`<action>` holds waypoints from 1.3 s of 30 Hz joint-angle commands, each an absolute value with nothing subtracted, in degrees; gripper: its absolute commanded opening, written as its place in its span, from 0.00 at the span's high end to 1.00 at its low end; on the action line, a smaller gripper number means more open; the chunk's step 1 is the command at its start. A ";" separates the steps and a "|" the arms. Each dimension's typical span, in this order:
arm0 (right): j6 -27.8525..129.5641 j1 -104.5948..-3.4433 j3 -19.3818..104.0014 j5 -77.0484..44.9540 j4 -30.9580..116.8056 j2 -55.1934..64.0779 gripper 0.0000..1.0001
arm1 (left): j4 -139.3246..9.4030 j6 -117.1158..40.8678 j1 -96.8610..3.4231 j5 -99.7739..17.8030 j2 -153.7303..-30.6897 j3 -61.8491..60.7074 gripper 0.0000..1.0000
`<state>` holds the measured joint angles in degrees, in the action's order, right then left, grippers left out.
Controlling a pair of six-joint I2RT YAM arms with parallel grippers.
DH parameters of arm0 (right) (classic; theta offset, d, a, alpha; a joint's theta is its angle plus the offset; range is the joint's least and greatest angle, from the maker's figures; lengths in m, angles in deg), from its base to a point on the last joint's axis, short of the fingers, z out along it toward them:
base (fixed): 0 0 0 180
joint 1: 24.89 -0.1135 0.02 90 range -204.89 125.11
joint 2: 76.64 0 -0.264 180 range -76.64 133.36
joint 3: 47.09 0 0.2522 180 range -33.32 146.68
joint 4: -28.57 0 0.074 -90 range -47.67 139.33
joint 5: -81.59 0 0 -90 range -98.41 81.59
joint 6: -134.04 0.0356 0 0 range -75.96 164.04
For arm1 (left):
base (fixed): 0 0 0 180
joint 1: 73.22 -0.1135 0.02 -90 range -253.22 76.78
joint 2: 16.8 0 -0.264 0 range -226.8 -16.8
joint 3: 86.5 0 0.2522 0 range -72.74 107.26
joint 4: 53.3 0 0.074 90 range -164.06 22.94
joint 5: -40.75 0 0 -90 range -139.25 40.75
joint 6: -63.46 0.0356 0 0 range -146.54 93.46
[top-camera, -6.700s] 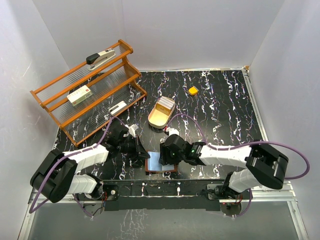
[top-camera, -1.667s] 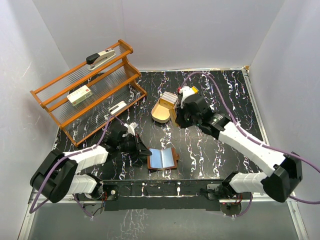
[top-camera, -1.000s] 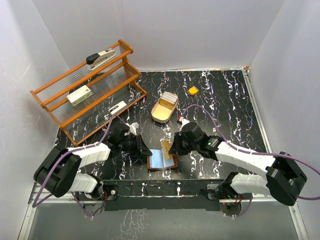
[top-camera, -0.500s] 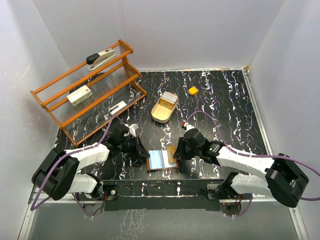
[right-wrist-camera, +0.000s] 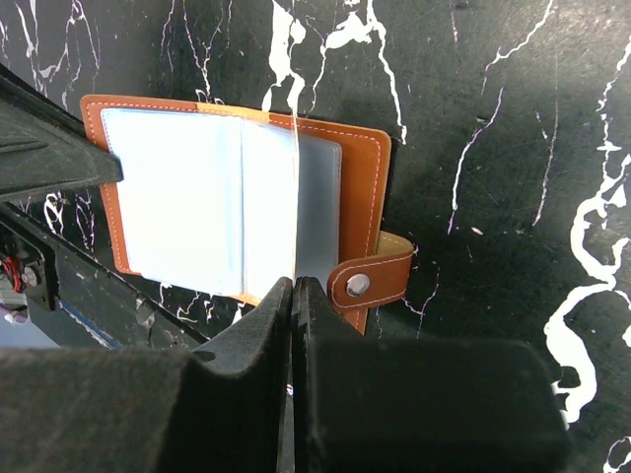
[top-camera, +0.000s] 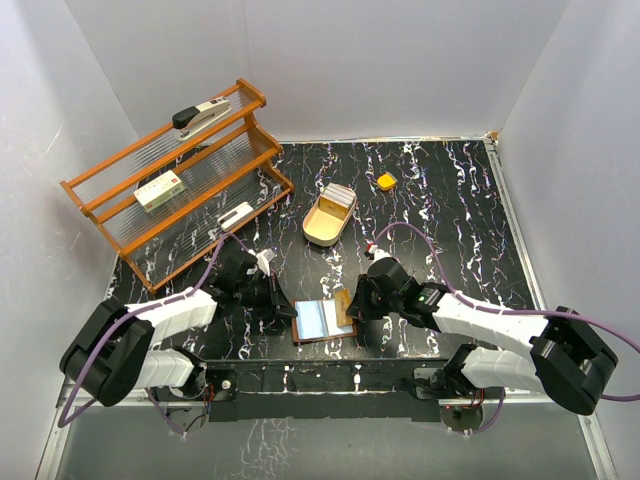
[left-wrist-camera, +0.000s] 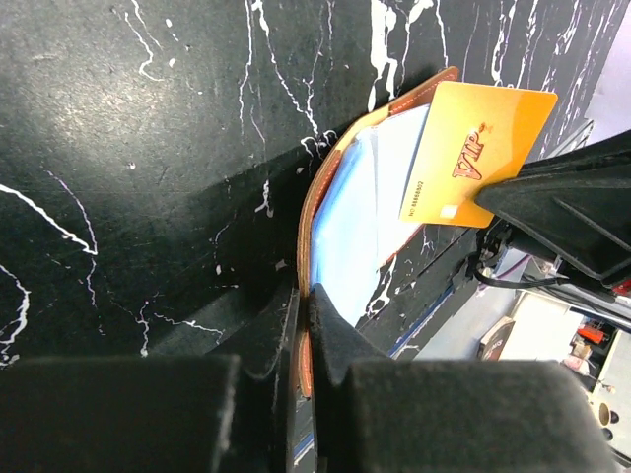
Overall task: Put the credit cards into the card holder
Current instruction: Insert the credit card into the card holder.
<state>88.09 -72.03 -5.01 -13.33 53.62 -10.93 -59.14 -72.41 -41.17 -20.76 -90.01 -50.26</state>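
The card holder (top-camera: 322, 320), a brown leather wallet with a snap tab, lies open near the front table edge, showing pale blue sleeves (right-wrist-camera: 197, 197). My left gripper (top-camera: 285, 308) is shut on its left cover edge (left-wrist-camera: 308, 246). My right gripper (top-camera: 350, 303) is shut on a gold credit card (left-wrist-camera: 478, 153) marked VIP. It holds the card upright, edge-on (right-wrist-camera: 295, 187), over the right half of the open sleeves, its far edge at them. More credit cards (top-camera: 338, 198) lie stacked in the tan oval tray (top-camera: 322, 228) further back.
A wooden rack (top-camera: 180, 180) at the back left carries a stapler (top-camera: 200, 115) and a white-and-green box (top-camera: 158, 190). A small yellow block (top-camera: 386, 181) lies at the back. The snap tab (right-wrist-camera: 370, 281) sticks out on the wallet's right side.
My right arm went to the oval tray, came back with the gold card and lowered it over the open wallet. In the last half second it barely moved. My left gripper kept its hold.
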 commanded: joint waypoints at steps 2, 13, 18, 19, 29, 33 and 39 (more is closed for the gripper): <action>87.79 -72.16 -5.47 -10.42 52.56 -11.70 1.00 | -61.03 -71.27 -41.05 -21.76 -87.57 -51.22 0.93; 87.96 -72.13 -5.82 -10.65 52.44 -11.47 1.00 | -60.74 -71.73 -40.98 -21.74 -86.75 -52.05 0.76; 87.40 -72.18 -5.99 -9.40 52.44 -11.06 1.00 | -60.00 -73.64 -40.98 -21.60 -84.60 -53.27 0.87; 87.39 -72.17 -5.92 -9.42 52.44 -11.01 1.00 | -58.63 -74.58 -41.03 -21.14 -84.19 -54.07 0.92; 86.36 -72.13 -3.97 -14.13 52.47 -11.31 1.00 | -56.25 -74.80 -40.97 -20.90 -85.52 -55.43 1.00; 88.03 -72.13 -3.03 -18.76 50.58 -12.79 1.00 | -56.68 -73.53 -41.06 -21.68 -87.23 -54.71 1.00; 87.89 -72.18 -1.90 -19.92 50.10 -10.71 1.00 | -59.42 -71.02 -40.99 -23.62 -88.30 -53.13 1.00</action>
<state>87.77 -72.03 -4.88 -18.21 52.70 -11.34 -57.13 -73.70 -41.17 -22.24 -87.78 -55.07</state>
